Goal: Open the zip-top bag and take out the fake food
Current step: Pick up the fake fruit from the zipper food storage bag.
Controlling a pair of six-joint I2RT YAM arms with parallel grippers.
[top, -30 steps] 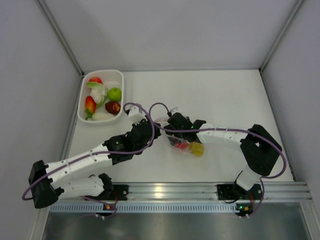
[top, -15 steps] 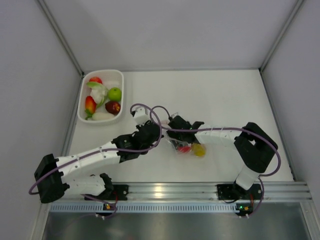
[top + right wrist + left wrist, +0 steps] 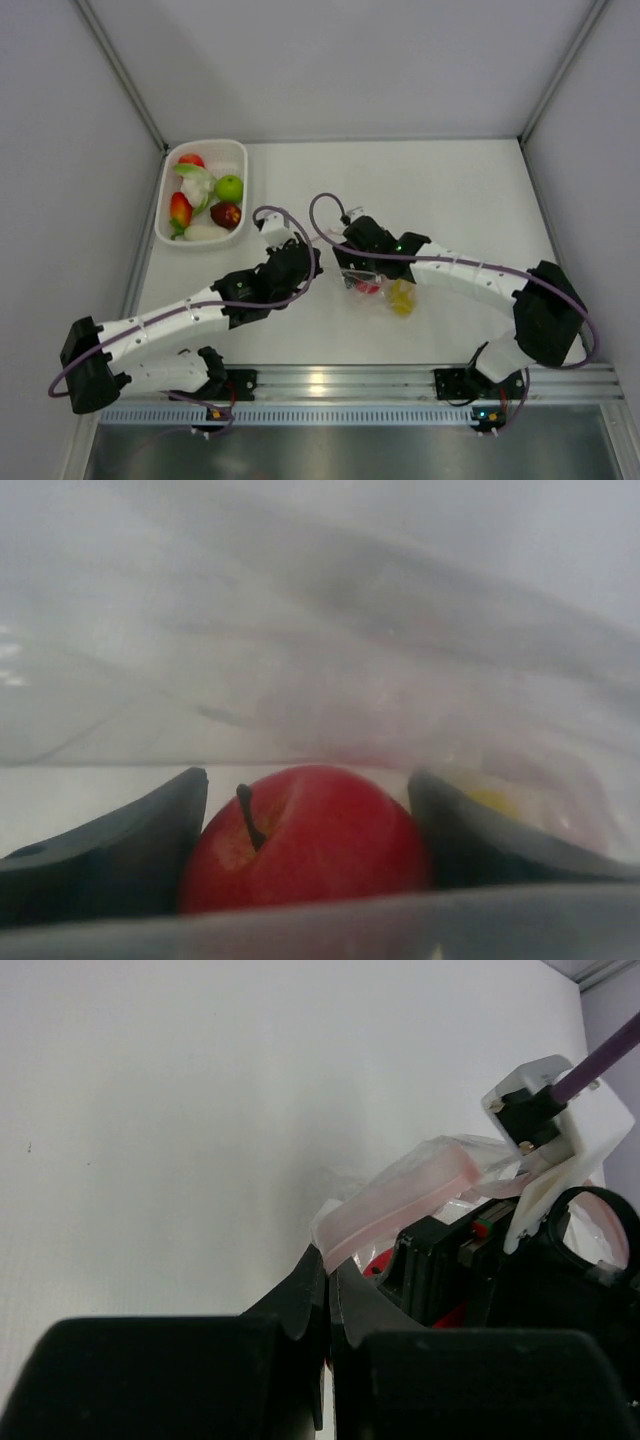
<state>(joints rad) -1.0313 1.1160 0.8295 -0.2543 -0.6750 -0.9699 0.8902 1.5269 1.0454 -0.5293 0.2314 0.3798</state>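
Here, from above, the zip-top bag (image 3: 385, 300) lies near the middle of the table (image 3: 450, 190). The left gripper (image 3: 318, 265) meets the bag's edge at nine o'clock. The right gripper (image 3: 362, 280) dips into the bag from twelve o'clock. Something red and a yellow piece (image 3: 402, 297) show through the plastic. The basket (image 3: 205, 143), far off toward ten o'clock, has other fake food (image 3: 229, 187) in it. The table is bare toward twelve and two o'clock, so I think there is room to lift things out that way. The two arms are very close at the bag's mouth.

From the left wrist, the left fingers are pressed together, pinching one end of the pink zip strip (image 3: 400, 1190). I think this holds the bag in place and its mouth open for the other arm.

From the right wrist, a red apple (image 3: 310, 835) sits between the two dark fingers (image 3: 110, 835), which are spread wide, one on each side. They are right beside the apple, but I cannot tell if they squeeze it yet. Cloudy plastic is all around, at twelve, nine and three o'clock, so this tool is inside the bag with little room.
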